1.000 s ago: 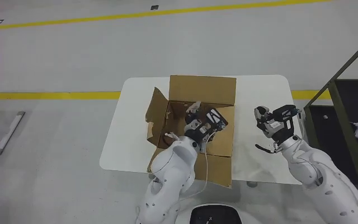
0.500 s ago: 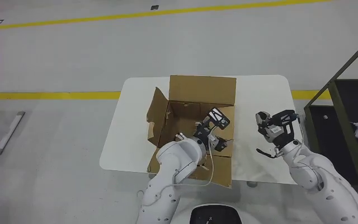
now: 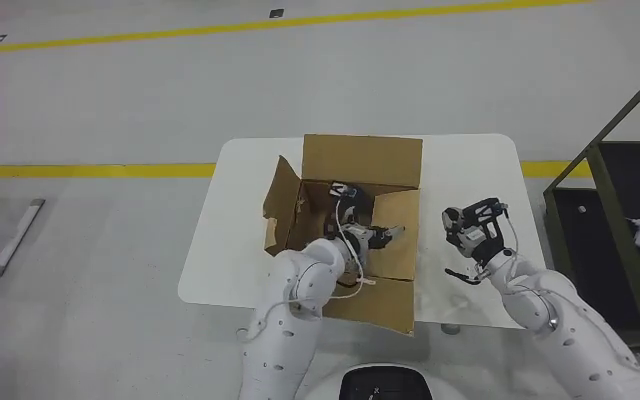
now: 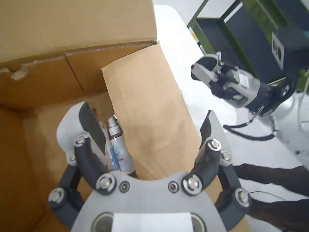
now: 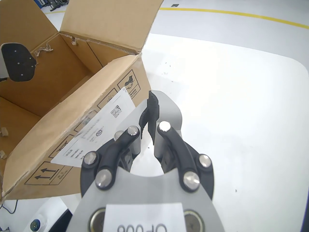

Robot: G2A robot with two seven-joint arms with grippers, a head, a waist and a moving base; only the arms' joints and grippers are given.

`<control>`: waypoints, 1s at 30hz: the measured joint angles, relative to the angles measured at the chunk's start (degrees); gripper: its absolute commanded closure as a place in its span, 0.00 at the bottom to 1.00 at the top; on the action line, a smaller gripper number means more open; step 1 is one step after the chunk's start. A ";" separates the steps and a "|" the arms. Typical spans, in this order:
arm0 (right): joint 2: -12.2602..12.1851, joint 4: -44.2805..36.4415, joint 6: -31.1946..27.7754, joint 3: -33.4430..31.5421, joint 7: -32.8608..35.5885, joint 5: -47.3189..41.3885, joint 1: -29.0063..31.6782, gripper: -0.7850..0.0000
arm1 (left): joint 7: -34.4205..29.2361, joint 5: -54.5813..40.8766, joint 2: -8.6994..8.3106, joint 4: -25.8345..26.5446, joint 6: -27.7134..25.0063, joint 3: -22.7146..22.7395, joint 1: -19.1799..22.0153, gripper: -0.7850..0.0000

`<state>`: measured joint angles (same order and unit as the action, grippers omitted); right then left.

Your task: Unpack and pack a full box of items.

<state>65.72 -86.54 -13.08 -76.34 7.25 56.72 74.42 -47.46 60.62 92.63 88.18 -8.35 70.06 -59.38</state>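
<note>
Bottle (image 4: 119, 150) lies in box (image 4: 72, 13) beside spread left fingers (image 4: 91, 124).

A white shipping label (image 5: 96, 132) with a square code sat on the outer side wall of the box (image 5: 33, 136), between printed arrows (image 5: 45, 173) and a boot pictogram (image 5: 129, 82); its fine print was illegible.

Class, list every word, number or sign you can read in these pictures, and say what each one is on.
No words read clearly.
On the cardboard box: two upward arrows and a boot sign, drawings without words.
Its white label: print too small to read.
The bottle label: blurred.
The sticker on the right hand: upside down, cut off, unreadable.
</note>
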 measured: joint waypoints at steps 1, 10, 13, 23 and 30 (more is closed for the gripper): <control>0.05 0.25 -0.13 0.27 0.12 0.07 -0.14 1.00 | -0.39 -2.40 0.05 -1.20 0.87 0.58 0.40 0.00; 0.44 1.89 -1.40 1.76 -0.51 0.52 -0.89 1.00 | -3.24 -9.59 -0.29 -11.53 3.36 1.22 3.87 0.00; 0.58 2.39 -1.66 2.30 -0.25 0.55 -1.26 1.00 | -3.67 -4.39 -0.50 -13.91 3.69 -0.03 4.69 0.00; 1.04 3.26 -2.05 3.73 0.20 0.53 -2.33 1.00 | -5.01 -18.86 -0.38 -16.36 2.28 0.22 5.69 0.00; 1.29 3.49 -2.64 4.31 0.52 0.13 -3.08 1.00 | -6.69 -26.49 -0.67 -14.55 0.99 0.58 5.81 0.00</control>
<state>67.01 -83.05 -15.72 -72.03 7.77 56.85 71.34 -54.15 34.13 91.96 73.62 -7.36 70.65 -53.57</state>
